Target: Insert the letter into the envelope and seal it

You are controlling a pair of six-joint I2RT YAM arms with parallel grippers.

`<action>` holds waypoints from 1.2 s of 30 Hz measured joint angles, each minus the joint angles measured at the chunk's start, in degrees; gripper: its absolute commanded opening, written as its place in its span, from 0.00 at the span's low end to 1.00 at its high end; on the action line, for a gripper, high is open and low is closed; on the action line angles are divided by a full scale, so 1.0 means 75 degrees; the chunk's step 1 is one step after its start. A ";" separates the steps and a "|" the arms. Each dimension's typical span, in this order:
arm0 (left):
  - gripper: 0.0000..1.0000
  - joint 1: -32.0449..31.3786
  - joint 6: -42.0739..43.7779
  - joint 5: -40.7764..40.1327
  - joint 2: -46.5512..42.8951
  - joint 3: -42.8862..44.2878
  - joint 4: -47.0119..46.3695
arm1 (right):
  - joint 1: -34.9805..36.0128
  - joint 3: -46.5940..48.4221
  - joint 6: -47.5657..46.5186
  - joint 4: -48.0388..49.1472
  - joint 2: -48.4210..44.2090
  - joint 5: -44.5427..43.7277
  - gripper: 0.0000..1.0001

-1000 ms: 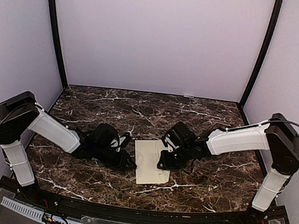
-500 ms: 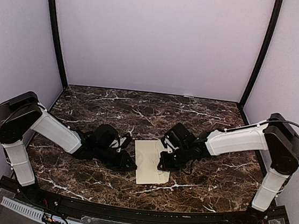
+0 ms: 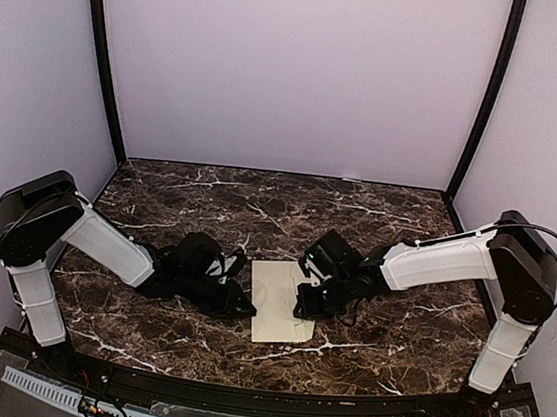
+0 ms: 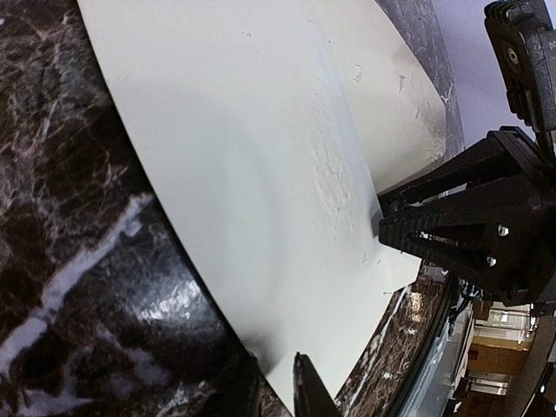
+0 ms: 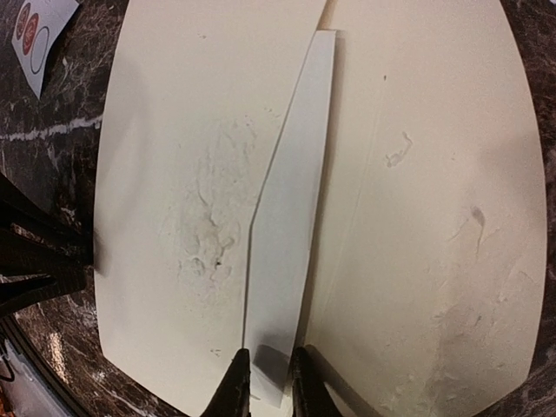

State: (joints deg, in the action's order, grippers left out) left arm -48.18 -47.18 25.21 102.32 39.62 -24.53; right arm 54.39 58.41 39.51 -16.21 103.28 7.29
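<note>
The right gripper [image 5: 265,380] hangs low over the envelope [image 5: 174,148], its two fingers drawn close with only a narrow gap between them. The near end of the letter, a slim white strip sticking out of the envelope, sits in that gap. I cannot tell whether the fingers actually pinch it or merely straddle it.

The left gripper [image 4: 271,393] is down at the opposite long edge of the envelope, fingertips at the paper's rim. So little of them shows that I cannot tell how they stand either. The two grippers face each other across the sheet, one at each side.

The envelope lies flat on the dark marbled tabletop [image 3: 209,196], midway between the left and right edges and closer to the near edge than to the back. Its face has a rough, crinkled patch beside the letter.

The letter shows in the right wrist view as a white strip sticking out of the envelope's opening.

A small white piece with round red marks [image 5: 39,35] is part of the left gripper.
</note>
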 measured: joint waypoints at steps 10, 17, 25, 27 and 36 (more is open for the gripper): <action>0.11 0.0000 -0.0009 0.0076 0.0087 0.0003 -0.0125 | 0.0061 0.0152 0.0003 -0.0006 0.0131 0.0061 0.12; 0.10 0.0000 -0.0055 0.0102 0.0108 0.0003 -0.0154 | 0.0117 0.0309 0.0012 -0.0050 0.0254 0.0055 0.09; 0.14 0.0000 -0.0061 0.0082 0.0108 0.0006 -0.0152 | 0.0166 0.0379 0.0020 -0.0096 0.0274 0.0032 0.28; 0.17 -0.0020 -0.0026 0.0020 0.0067 0.0006 -0.0143 | 0.0204 0.0414 -0.0073 -0.0119 0.0248 0.0032 0.37; 0.29 -0.0052 0.0408 -0.0772 -0.1020 0.0210 0.0726 | 0.0175 0.0603 -0.0356 -0.0650 -0.1239 -0.0326 0.51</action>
State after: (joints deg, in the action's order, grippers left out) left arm -48.58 -44.12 19.42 94.67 41.19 -19.09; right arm 55.70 62.94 36.84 -21.08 94.00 4.84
